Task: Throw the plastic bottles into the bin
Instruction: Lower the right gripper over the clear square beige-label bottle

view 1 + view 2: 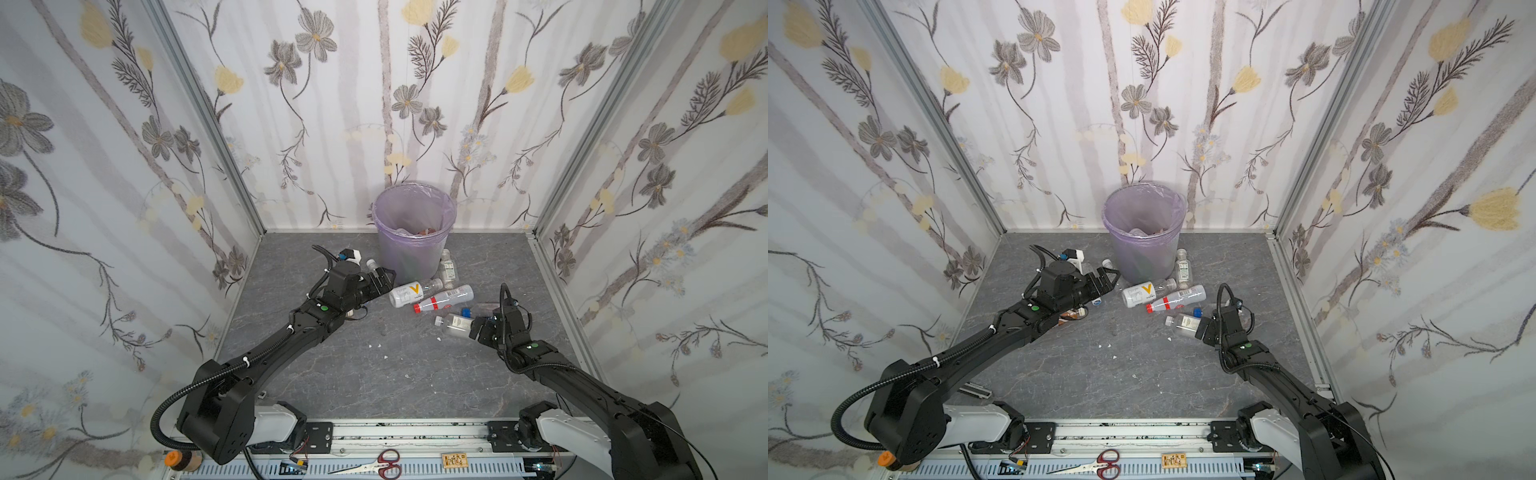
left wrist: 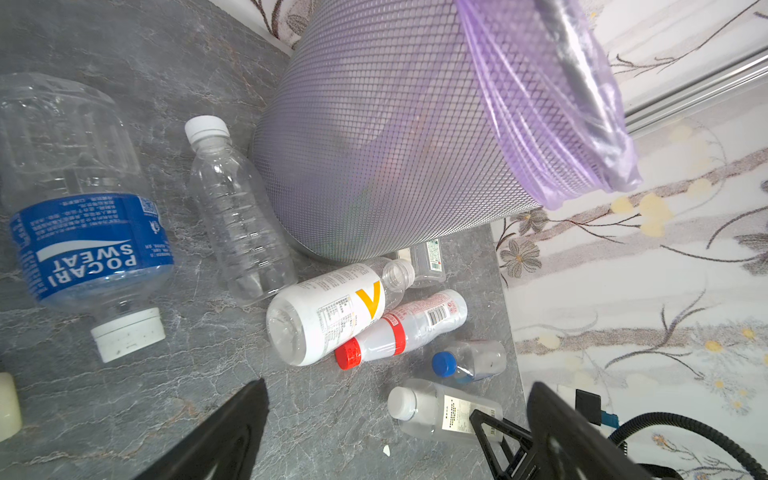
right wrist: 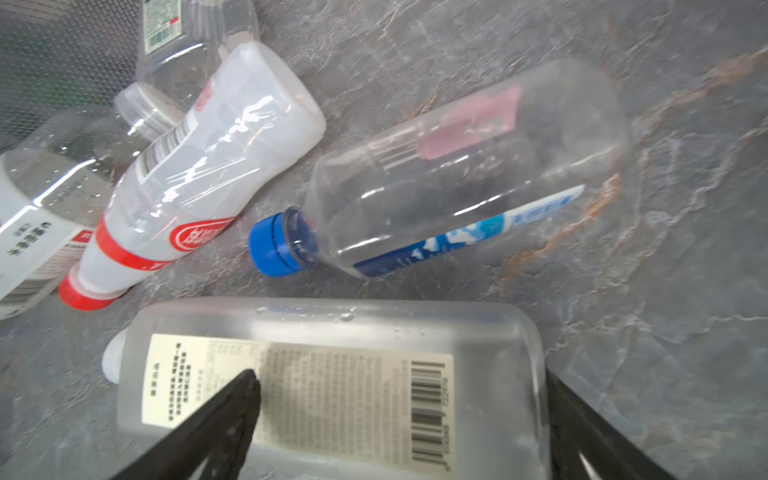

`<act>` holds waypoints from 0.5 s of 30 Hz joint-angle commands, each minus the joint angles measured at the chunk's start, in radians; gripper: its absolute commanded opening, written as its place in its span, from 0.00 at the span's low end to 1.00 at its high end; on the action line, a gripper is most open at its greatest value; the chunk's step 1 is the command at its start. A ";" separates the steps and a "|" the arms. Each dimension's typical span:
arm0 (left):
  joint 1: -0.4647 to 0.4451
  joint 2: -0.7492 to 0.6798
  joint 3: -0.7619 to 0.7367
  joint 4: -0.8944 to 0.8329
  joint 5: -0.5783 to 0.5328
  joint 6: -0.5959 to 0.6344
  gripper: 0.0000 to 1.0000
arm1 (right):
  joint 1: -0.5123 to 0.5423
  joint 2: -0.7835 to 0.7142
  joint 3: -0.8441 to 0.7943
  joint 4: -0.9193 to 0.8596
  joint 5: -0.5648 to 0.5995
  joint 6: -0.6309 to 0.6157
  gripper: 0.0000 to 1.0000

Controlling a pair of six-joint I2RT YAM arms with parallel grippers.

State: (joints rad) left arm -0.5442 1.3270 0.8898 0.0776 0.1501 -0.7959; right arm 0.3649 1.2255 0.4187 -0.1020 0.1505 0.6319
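Evidently a pick-up is in hand. In both top views the bin [image 1: 412,253], lined in lilac, stands at the back wall [image 1: 415,124] on the grey counter [image 1: 374,374] with a few things inside it, and a cluster of plastic bottles [image 1: 446,297] lies at its foot. The left tool [image 1: 384,279] hovers wide and empty just beside the bin's base, aimed toward the white V bottle [image 1: 409,293]. The right tool [image 1: 477,329], equally wide, meets the flat labelled bottle [image 1: 455,323] at the cluster's near edge.

From the left wrist, spread fingers [image 2: 232,428] frame bare counter. A Pocari Sweat bottle [image 2: 89,245] and a clear white-capped bottle [image 2: 237,216] lie off to one side, the latter just beside the bin's mesh. The V bottle and a red-capped bottle [image 2: 407,328] lie ahead.

From the right wrist, the flat labelled bottle [image 3: 332,382] lies between the open fingers, one fingertip over its label, and nothing is gripped. A blue-capped bottle [image 3: 436,187] lies just beyond.

The next move likely calls for the right tool to settle lower and close across the bottle's flat sides. It would then have to lift above the tall rim before letting go, and the slick plastic may slip.
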 commanded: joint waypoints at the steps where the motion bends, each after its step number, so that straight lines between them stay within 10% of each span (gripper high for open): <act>1: 0.000 0.000 -0.007 0.036 -0.001 -0.006 1.00 | 0.027 0.017 -0.002 0.074 -0.081 0.044 1.00; 15: 0.022 -0.058 -0.034 0.034 -0.010 0.004 1.00 | 0.243 0.059 0.138 -0.045 0.000 0.016 1.00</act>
State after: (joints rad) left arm -0.5274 1.2842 0.8616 0.0849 0.1425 -0.7925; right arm 0.5930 1.2881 0.5198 -0.1009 0.0845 0.7006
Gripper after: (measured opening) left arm 0.997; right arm 0.995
